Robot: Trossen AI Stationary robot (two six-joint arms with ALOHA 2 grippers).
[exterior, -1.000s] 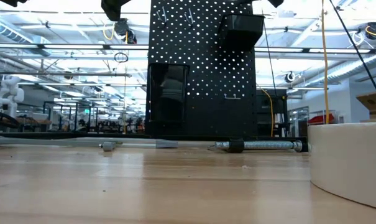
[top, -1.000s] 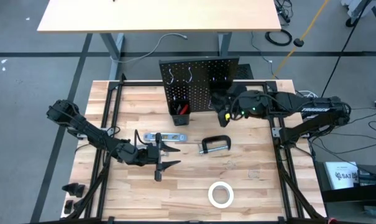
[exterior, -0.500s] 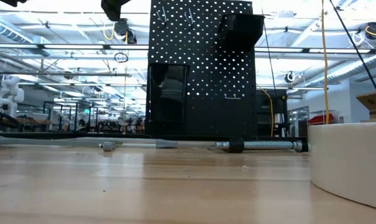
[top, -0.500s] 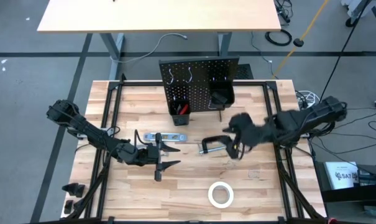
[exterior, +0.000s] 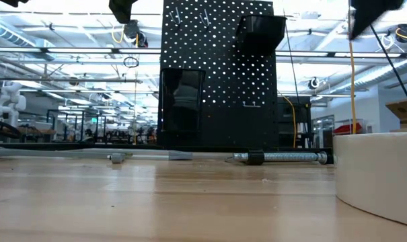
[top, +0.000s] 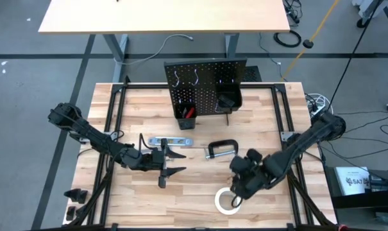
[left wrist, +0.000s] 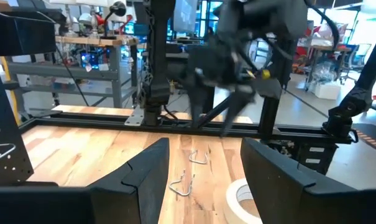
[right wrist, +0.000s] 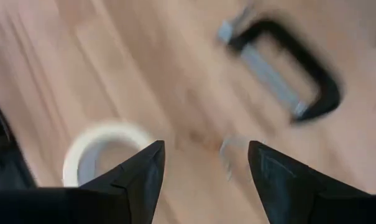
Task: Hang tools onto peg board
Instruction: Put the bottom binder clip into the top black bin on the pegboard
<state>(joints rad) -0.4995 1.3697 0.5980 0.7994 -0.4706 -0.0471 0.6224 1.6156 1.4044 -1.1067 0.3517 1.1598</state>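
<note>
One round white tape roll (top: 227, 201) on pale wood.

The left gripper (top: 171, 162) stays still well above the desk, fingers apart. The right gripper (top: 240, 192) reaches down with the arm stretched out, fingers parted, nothing held.

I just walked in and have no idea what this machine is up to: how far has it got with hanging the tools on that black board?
Partly done. The peg board already has a red-handled tool in its lower bin. Nothing is held: the right gripper is open over the white tape roll, and the left gripper waits open beside the silver level. The level, black C-clamp and tape roll lie on the table.
</note>
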